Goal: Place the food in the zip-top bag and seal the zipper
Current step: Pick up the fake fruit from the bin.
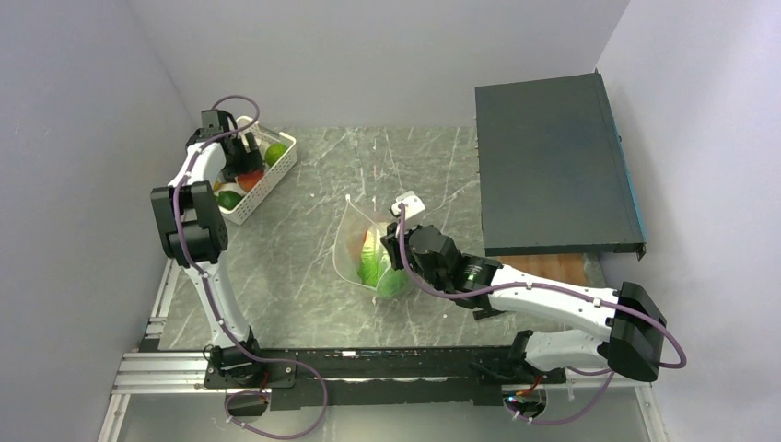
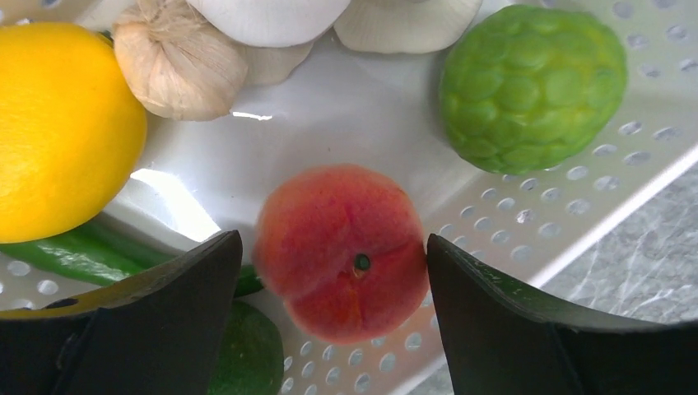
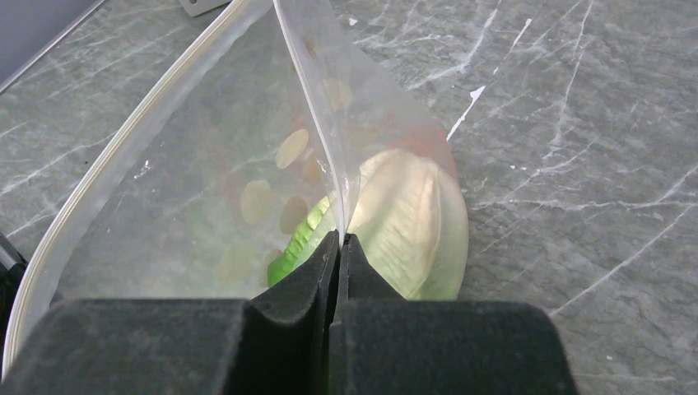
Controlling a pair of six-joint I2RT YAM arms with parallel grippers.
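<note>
Our left gripper [image 2: 333, 243] stands wide open, flanking the peach [image 2: 342, 263] in the white basket [image 2: 576, 206]; our right gripper [image 3: 339, 240] is clamped on the edge of the zip-top bag [image 3: 189, 164], lettuce [image 3: 403, 214] inside.

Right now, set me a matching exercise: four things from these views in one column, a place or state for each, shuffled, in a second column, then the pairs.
1. left gripper
2. right gripper
3. lettuce
4. yellow citrus

a. inside the zip-top bag
b. open, a finger on either side of the red-orange fruit
c. lying in the white basket
d. shut on the bag's wall

Pairs: 1-b, 2-d, 3-a, 4-c.
</note>
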